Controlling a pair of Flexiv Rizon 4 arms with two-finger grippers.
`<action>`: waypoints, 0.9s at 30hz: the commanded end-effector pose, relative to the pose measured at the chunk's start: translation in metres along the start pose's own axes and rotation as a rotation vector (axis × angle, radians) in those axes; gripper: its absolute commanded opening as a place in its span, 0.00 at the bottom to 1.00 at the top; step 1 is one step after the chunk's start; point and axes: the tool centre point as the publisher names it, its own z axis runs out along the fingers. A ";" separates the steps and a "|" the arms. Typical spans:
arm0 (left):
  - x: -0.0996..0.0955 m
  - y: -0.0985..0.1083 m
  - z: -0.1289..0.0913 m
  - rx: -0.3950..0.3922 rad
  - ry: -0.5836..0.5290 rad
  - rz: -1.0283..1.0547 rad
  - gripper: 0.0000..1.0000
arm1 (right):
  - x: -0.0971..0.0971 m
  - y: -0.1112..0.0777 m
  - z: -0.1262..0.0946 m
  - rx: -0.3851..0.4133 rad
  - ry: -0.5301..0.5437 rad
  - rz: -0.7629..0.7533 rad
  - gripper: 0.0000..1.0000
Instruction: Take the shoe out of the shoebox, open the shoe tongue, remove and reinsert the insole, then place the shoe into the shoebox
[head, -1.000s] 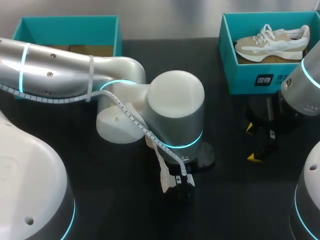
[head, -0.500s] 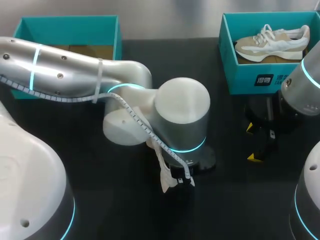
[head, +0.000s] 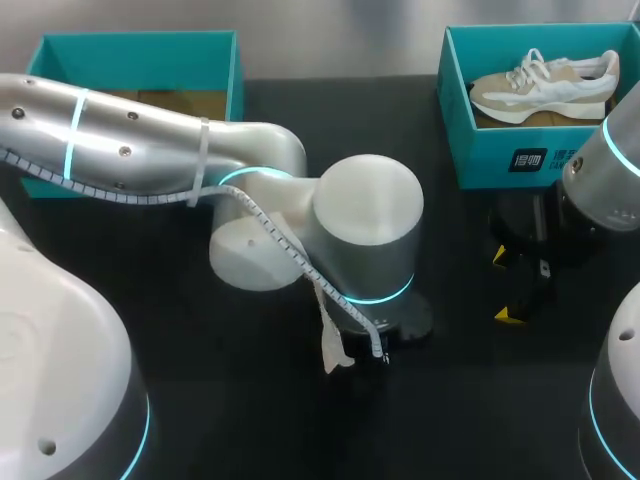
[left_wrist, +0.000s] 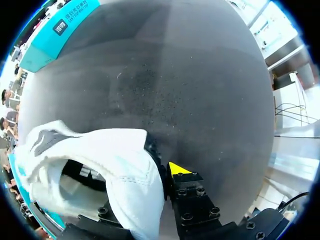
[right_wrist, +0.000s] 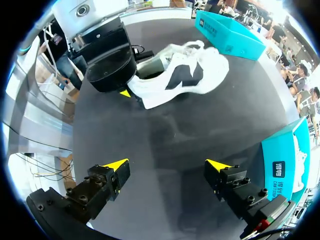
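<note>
Little is changed: the white shoe (right_wrist: 210, 62), clamped by the left gripper (head: 362, 348), is still well away from the spread right gripper (right_wrist: 167, 165); tongue-opening seems next.

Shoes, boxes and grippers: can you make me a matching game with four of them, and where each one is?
Things:
1 white shoe
2 beige shoe
3 right gripper
4 left box

Places:
A open, over the bare table
B lying in the right box
C at the table's far left corner
D pinched in the left gripper

Pairs: 1-D, 2-B, 3-A, 4-C
</note>
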 end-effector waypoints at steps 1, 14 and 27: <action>-0.001 0.004 -0.010 0.008 0.001 0.001 0.00 | 0.001 0.000 0.001 0.002 -0.003 0.001 1.00; -0.018 0.014 -0.069 0.004 0.070 0.083 0.00 | 0.001 0.000 0.001 0.002 -0.003 0.001 1.00; -0.061 0.034 -0.172 0.031 -0.007 0.112 0.00 | 0.001 0.000 0.001 0.002 -0.003 0.001 1.00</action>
